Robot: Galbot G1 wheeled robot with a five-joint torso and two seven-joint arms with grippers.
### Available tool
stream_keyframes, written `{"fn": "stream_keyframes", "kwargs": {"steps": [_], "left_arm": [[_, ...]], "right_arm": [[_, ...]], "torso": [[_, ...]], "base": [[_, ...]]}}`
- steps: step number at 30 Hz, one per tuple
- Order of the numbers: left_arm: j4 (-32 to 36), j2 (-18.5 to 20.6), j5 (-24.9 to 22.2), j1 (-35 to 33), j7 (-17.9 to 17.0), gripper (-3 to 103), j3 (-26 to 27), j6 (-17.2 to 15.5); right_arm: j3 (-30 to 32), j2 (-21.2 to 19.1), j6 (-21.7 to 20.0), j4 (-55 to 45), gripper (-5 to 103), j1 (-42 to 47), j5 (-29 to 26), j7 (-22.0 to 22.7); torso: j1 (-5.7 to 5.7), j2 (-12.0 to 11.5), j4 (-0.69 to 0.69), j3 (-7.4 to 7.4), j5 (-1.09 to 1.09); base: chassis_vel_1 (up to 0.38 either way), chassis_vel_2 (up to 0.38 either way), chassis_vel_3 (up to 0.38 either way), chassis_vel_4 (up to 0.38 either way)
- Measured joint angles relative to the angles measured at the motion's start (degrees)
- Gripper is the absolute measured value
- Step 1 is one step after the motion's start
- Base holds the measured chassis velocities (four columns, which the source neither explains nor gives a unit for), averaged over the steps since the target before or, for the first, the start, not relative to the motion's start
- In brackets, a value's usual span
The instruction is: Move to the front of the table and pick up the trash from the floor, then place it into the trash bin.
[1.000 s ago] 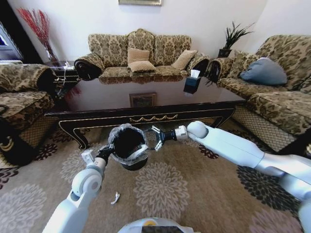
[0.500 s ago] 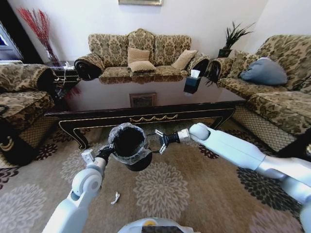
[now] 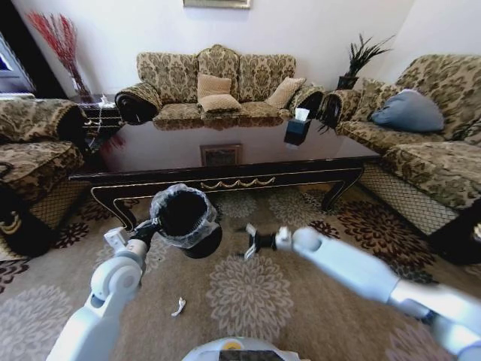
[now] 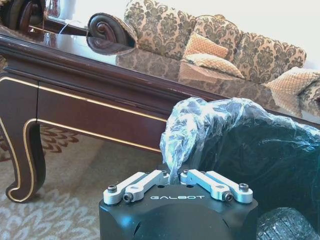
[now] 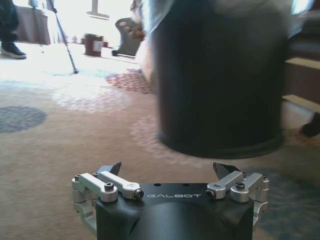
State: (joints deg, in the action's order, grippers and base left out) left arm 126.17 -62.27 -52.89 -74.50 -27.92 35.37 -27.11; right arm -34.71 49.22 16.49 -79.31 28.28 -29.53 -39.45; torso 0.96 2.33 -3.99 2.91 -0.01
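The left gripper [image 3: 141,235] is pinched shut on the trash bin [image 3: 183,219] rim and has carried it toward 9 o'clock, off the carpet in front of the table [image 3: 225,179]. The right gripper [image 3: 248,242] has pulled back down from the bin, jaws spread wide and empty. A crumpled wrapper [image 3: 178,306] lies at 6 o'clock, so picking up isn't finished.
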Motion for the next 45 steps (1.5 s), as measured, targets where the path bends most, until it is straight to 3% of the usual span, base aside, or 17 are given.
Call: {"fn": "stream_keyframes", "kwargs": {"steps": [4,11,16,17,19,21,24,26,28,45], "left_arm": [[0.15,0.06,-0.05,-0.26,-0.13,4,0.13,-0.11],[0.3,-0.15,0.15,-0.4,-0.17,4,-0.08,-0.12],[0.32,-0.37,0.47,-0.57,-0.19,4,-0.14,-0.12],[0.38,-0.43,0.53,-0.58,-0.19,4,-0.18,-0.12],[0.4,-0.45,0.53,-0.58,-0.19,4,-0.21,-0.12],[0.62,-0.5,0.52,-0.5,-0.18,4,-0.29,-0.11],[0.8,-0.44,0.49,-0.38,-0.17,4,-0.28,-0.06],[0.85,-0.18,0.35,-0.31,-0.1,4,-0.17,0.07],[0.75,-0.03,0.33,-0.27,-0.03,4,-0.07,0.23],[0.04,-0.07,0.36,-0.23,0.37,4,-0.49,0.62]], "right_arm": [[-2.95,3.99,-0.54,2.22,100,0.52,2.0,0.13],[-9.22,6.26,-1.48,4.18,100,-1.68,2.7,1.13],[-16.33,8.59,-1.11,5.75,100,-2.38,2.22,6.54],[-18.5,9.21,0.55,6.5,100,-2.48,2.07,9.27],[-19.4,9.51,1.64,6.92,100,-2.52,1.95,10.52],[-23.01,10.87,5.87,9.0,100,-2.72,1.07,15.28],[-23.63,11.76,6.01,9.81,100,-2.59,-0.15,14.35],[-23.65,12.72,6.05,10.82,100,-2.19,-2.04,10.73],[-23.77,13.31,6.48,11.34,100,-2.11,-3.18,9.97],[-25.64,16.45,8.12,12.29,100,-2.04,-5.2,10.89]], "torso": [[0.0,0.0,0.01,0.0,0.0],[0.0,0.0,0.0,0.0,0.01],[0.0,0.0,0.0,0.0,0.01],[0.0,0.0,0.0,0.0,0.0],[0.0,0.0,0.0,0.0,0.0],[0.0,0.0,0.0,0.0,0.01],[0.0,0.0,0.0,0.0,0.01],[0.0,0.0,0.0,0.0,0.0],[0.0,0.0,0.0,0.0,0.01],[0.0,0.0,0.0,0.0,0.01]], "base": [[0.0,0.0,0.0,0.0],[0.0,0.0,0.0,0.0],[0.0,0.0,0.0,0.0],[0.0,0.0,0.0,0.0],[0.0,0.0,0.0,0.0],[0.0,0.0,0.0,0.0],[0.0,0.0,0.0,0.0],[0.0,0.0,0.0,0.0],[0.0,0.0,0.0,0.0],[-0.027,0.027,0.024,-0.025]]}}
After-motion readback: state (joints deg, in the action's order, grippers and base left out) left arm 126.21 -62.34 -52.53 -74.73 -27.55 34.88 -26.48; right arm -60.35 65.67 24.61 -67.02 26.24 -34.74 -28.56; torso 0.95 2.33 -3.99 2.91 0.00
